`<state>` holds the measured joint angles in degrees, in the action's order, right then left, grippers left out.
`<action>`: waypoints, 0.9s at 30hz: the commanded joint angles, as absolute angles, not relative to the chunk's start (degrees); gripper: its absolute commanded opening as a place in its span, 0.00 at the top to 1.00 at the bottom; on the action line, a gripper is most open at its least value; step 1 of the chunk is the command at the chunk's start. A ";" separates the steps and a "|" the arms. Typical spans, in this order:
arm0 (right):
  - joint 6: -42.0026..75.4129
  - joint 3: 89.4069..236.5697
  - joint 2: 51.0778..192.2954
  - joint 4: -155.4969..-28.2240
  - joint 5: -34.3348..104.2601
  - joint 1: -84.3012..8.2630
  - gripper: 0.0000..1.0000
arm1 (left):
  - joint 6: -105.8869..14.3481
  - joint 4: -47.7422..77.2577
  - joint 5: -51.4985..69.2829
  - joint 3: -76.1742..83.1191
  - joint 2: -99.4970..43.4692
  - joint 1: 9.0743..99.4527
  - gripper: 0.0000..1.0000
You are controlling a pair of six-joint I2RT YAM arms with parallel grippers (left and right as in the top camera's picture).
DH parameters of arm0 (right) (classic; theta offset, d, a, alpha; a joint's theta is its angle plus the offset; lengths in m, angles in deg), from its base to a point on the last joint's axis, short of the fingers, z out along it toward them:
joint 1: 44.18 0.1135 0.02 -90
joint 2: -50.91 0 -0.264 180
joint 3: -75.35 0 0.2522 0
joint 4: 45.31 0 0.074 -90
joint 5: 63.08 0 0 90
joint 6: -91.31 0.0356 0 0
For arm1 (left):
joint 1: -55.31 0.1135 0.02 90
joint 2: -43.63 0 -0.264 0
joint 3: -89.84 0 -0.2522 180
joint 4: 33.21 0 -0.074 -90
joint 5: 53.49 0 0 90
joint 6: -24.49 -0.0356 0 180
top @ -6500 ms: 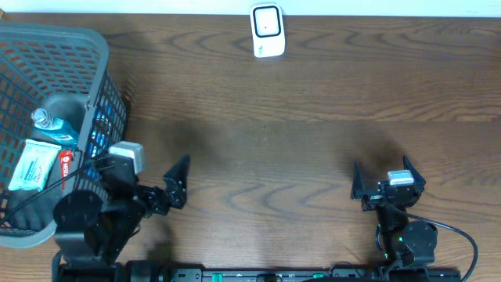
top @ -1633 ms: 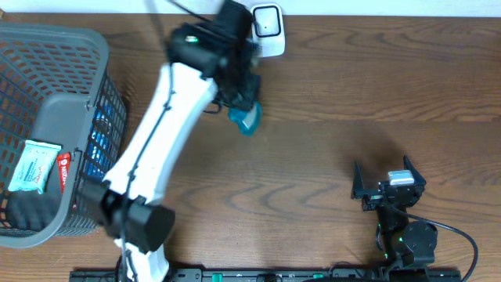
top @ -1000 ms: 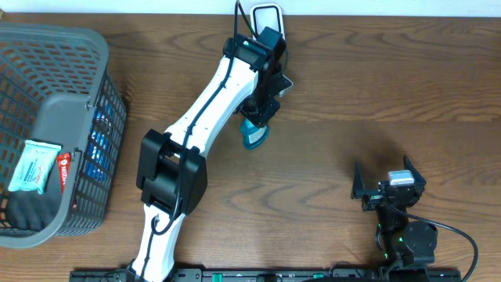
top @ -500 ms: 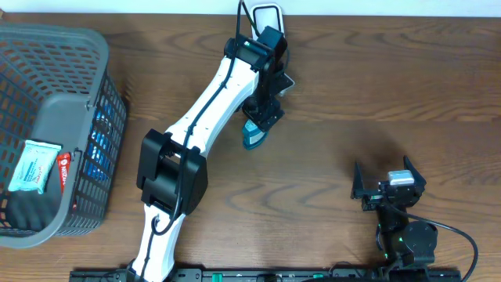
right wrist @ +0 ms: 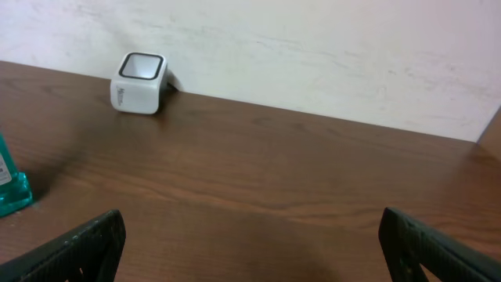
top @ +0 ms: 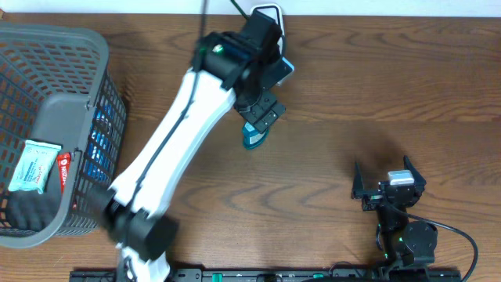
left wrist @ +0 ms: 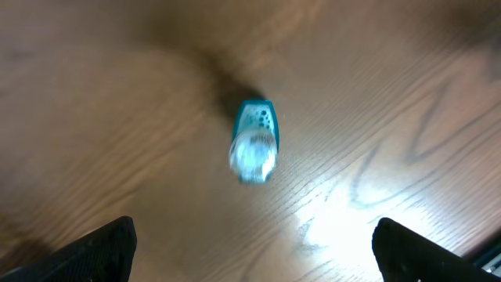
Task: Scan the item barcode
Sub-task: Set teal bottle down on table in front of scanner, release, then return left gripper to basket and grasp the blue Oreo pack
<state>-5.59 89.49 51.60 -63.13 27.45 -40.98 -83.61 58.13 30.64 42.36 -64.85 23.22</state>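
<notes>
Bottle (top: 252, 138) standing free on the worktop (top: 376, 86)
Left gripper (top: 274, 90) hovers over it, fingers spread, near the back-edge scanner (top: 266, 30); right gripper (top: 383, 178) gapes empty by the front edge.

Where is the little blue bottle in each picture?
Overhead: bottle stands at the centre.
Left wrist: bottle at the centre, seen from above, blurry.
Right wrist: bottle at the far left edge, partly cut off.
Shared landmark: white scanner, top of overhead; upper left in right wrist.
</notes>
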 commanded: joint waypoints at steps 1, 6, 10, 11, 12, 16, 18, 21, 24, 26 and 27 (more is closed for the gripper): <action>-5.15 89.45 51.25 -63.37 27.26 -41.24 0.01 | -72.58 58.64 41.00 42.88 -52.92 24.18 0.04; -5.15 89.45 51.23 -63.37 27.26 -41.24 0.01 | -60.93 57.61 54.29 42.88 -41.53 32.33 0.04; -5.15 89.45 51.23 -63.37 27.26 -41.24 0.01 | -49.17 56.19 55.69 42.88 -34.34 51.94 0.04; -5.15 89.45 51.23 -63.35 27.26 -41.24 0.01 | -48.36 56.08 55.64 42.86 -33.93 55.89 0.01; -5.15 89.45 51.25 -63.37 27.26 -41.24 0.01 | -48.47 55.90 55.60 42.86 -33.84 60.68 0.01; -5.15 89.45 51.25 -63.37 27.26 -41.24 0.01 | -48.49 57.28 50.75 42.75 -36.24 73.77 0.02; -5.15 89.45 51.25 -63.37 27.26 -41.24 0.01 | -48.49 58.90 47.56 42.68 -38.69 77.97 0.02; -5.15 89.45 51.23 -63.37 27.26 -41.24 0.01 | -49.87 59.64 43.25 42.53 -43.61 81.57 0.01; -5.15 89.45 51.23 -63.37 27.26 -41.24 0.01 | -50.83 60.06 41.59 42.53 -49.82 83.17 0.01; -5.15 89.45 51.25 -63.37 27.26 -41.24 0.01 | -50.87 60.49 41.59 42.53 -53.55 83.26 0.00; -5.15 89.45 51.25 -63.37 27.26 -41.24 0.01 | -51.14 60.78 41.57 42.53 -55.08 83.26 0.00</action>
